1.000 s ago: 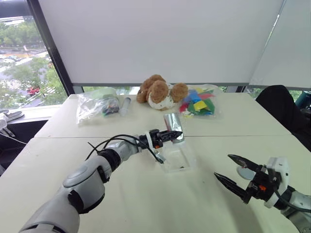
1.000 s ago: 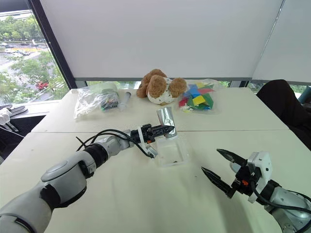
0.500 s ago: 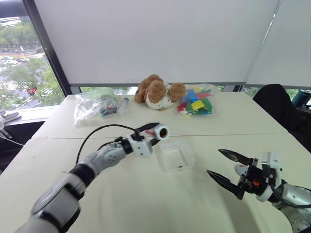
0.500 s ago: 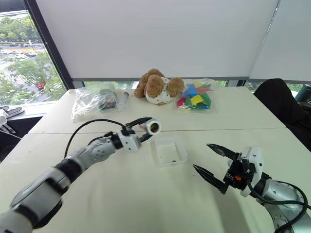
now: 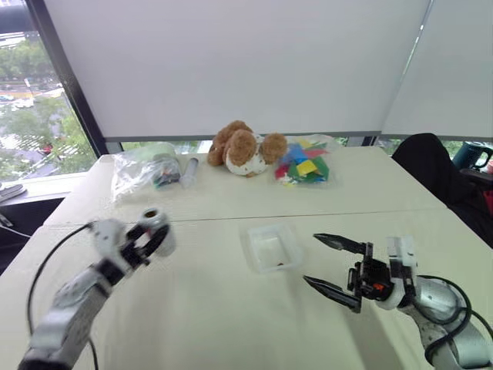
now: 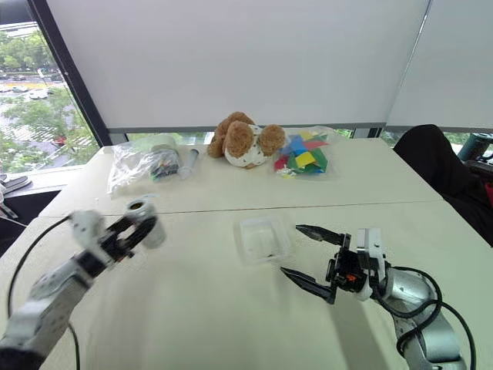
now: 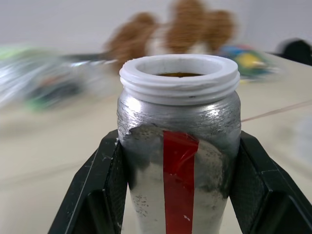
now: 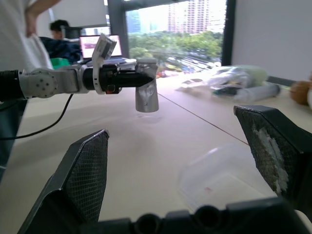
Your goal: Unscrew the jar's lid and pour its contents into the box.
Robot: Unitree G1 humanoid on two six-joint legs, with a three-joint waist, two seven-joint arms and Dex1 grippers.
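The left end effector [image 5: 152,237] is pinching the jar [image 7: 179,146] between its two black fingers, holding it upright at the left of the desk [image 5: 216,324], well apart from the box [image 5: 269,247]. The jar's white threaded mouth is bare; the lid is already off and I cannot tell where it lies. The right end effector [image 5: 327,262] hangs with its fingers spread wide and nothing between them, just to the right of the box, pointing towards it.

The box sits near the middle of the desk, and a few dark bits, the contents [image 5: 281,264], lie in its near right corner. By that, the pouring looks done or nearly so, and the step in hand seems to be carrying the emptied jar off to the left. The next move probably calls for lowering the jar onto the bare desk and parting the fingers without tipping it.

Counted: one jar, one box, two end effectors. Along the far edge are one teddy bear [image 5: 243,146], one bag of coloured pieces [image 5: 304,163] and one clear bag [image 5: 146,169] further left.
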